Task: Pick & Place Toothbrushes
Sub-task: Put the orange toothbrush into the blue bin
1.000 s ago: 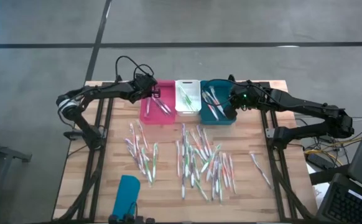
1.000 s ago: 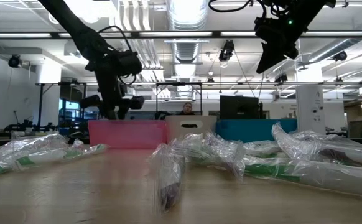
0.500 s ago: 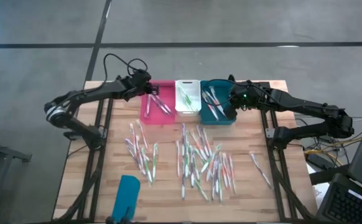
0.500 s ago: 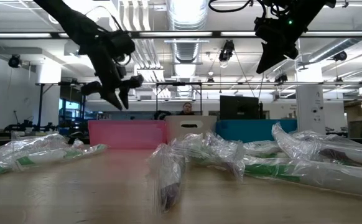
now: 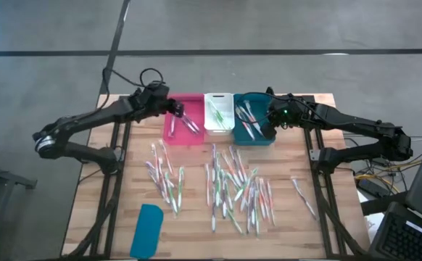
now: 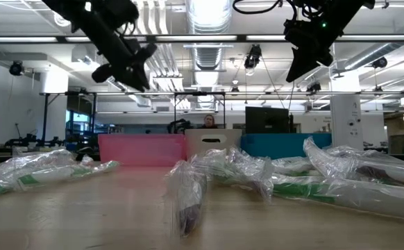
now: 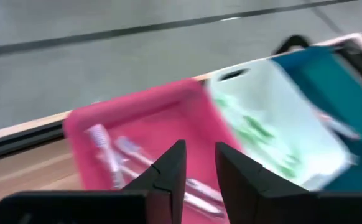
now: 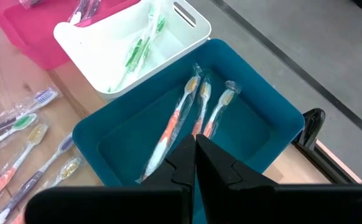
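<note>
High view: left claw [image 5: 173,109] slightly apart over pink bin [image 5: 185,137]; right claw [image 5: 271,120] together over teal bin [image 5: 254,138].

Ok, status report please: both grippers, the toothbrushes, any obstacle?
Left gripper over pink bin, open, empty. Right gripper over teal bin, shut. Most toothbrushes loose on table; some binned. No obstacle seen.

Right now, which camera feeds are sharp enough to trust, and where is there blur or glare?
Left wrist view: smeared by motion, the pink bin and its toothbrushes soft. Right wrist view: crisp on the teal bin. Low view: ceiling lights glare, and the nearest wrapped toothbrushes are out of focus. High view: even light, no glare.
</note>
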You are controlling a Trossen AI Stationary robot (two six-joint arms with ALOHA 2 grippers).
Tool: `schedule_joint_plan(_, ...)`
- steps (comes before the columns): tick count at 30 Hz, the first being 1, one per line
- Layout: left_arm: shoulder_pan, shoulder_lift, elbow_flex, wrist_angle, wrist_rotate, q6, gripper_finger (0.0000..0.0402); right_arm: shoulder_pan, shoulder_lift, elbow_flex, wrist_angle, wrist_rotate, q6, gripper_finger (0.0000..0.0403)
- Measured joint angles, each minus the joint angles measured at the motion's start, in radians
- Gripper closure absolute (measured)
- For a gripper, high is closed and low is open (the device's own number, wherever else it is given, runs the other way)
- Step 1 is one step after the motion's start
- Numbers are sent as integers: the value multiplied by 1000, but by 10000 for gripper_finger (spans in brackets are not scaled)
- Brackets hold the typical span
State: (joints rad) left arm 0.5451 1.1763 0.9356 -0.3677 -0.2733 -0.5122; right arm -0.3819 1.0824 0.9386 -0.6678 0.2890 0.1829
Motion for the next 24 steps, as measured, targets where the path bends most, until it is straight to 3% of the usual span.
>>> schedule_joint_plan(7, -154, -77, 0, 1, -22, 18, 314, 0, 0, 0, 0, 0, -1, 394)
schedule_joint_plan(24, -566, -83, -6, 8, -301, 75, 321, 0, 0, 0, 0, 0, -11, 394)
